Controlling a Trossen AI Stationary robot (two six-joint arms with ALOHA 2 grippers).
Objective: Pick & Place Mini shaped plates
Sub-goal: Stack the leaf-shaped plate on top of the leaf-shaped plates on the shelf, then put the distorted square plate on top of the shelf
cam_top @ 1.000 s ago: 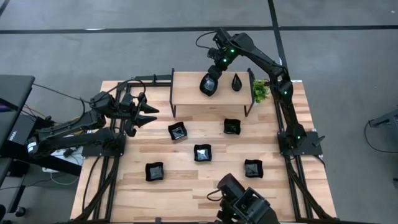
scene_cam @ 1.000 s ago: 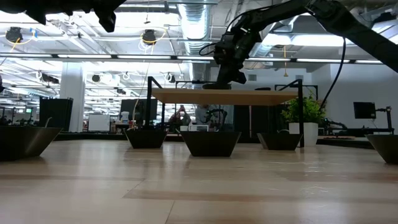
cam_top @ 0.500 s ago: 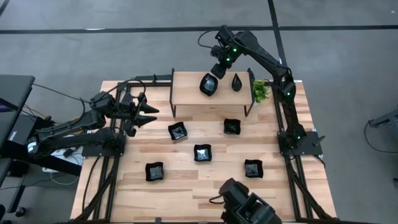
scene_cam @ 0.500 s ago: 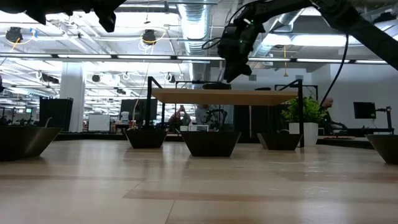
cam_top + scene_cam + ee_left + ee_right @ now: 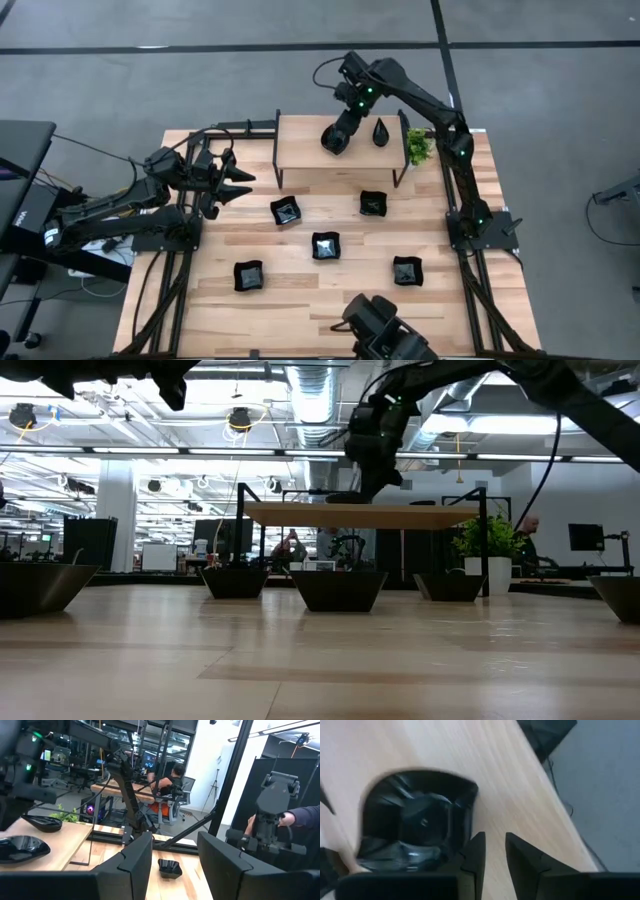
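Placing step — right gripper (image 5: 492, 851), fingers narrowly parted and empty, beside plate (image 5: 335, 139) on shelf (image 5: 300, 150) — next needs another pick.

You see: glossy black plates (image 5: 325, 245) | pale striped wood table (image 5: 300, 300) | light wood shelf (image 5: 305, 145), black frame | green plant (image 5: 418, 147) | dark arms
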